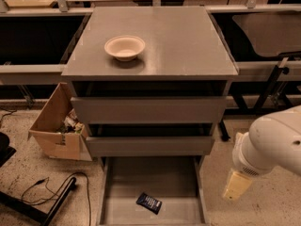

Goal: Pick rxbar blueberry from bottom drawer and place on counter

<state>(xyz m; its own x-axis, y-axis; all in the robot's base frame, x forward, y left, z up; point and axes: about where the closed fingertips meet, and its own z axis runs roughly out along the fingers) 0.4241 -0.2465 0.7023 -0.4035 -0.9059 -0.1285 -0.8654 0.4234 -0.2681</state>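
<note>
The rxbar blueberry (149,203), a small dark flat bar with pale print, lies on the grey floor of the bottom drawer (122,192), near its front. The drawer is pulled out. The counter (178,41) is the cabinet's flat grey top. My white arm (275,142) comes in from the right. Its beige gripper end (237,185) hangs low beside the open drawer's right wall, apart from the bar and holding nothing that I can see.
A beige bowl (124,47) stands on the counter's left part. Two upper grey drawers (148,109) are slightly out. An open cardboard box (59,126) with clutter sits left of the cabinet. Black cables and a bar (51,197) lie on the speckled floor.
</note>
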